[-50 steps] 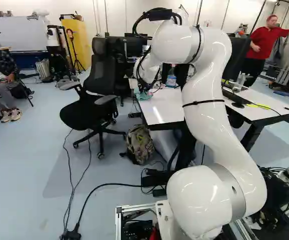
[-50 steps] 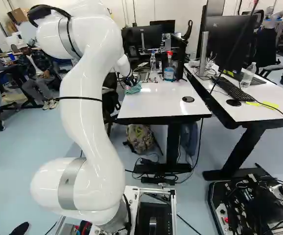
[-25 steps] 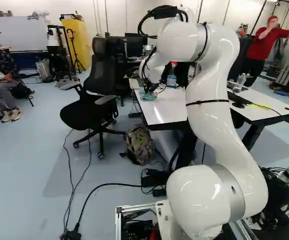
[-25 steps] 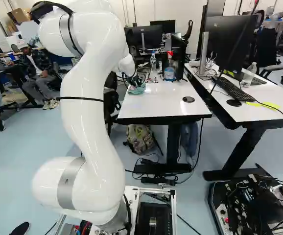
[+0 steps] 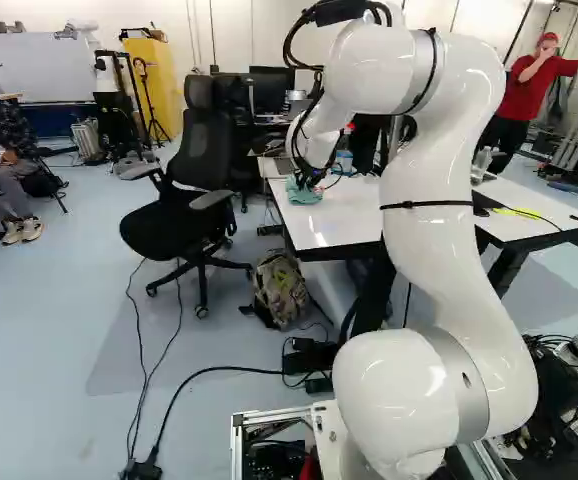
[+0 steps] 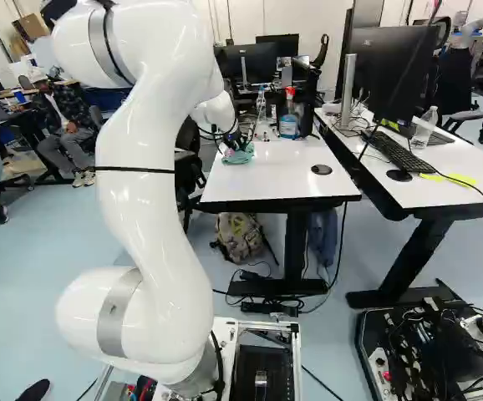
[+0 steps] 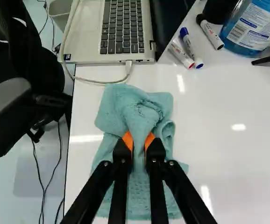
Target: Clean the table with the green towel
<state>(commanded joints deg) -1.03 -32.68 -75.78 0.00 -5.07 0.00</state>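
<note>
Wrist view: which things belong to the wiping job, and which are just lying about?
In the job:
- green towel, pinched in the claw
- claw
- white table, the surface to clean

Just lying about:
- laptop and its white cable
- three markers
- bottle of blue liquid; the task doesn't name it
- chair beside the table

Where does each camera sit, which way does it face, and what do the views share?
Left base view: on the base, behind and left of the arm, looking ahead and slightly down at the table and chair; the arm rises right of the middle.
Right base view: behind and right of the arm, facing likewise; the arm fills its left half.
Wrist view: on the wrist, looking along the gripper, whose two fingers pinch the towel.
Shared: all three show table, towel and blue bottle.
</note>
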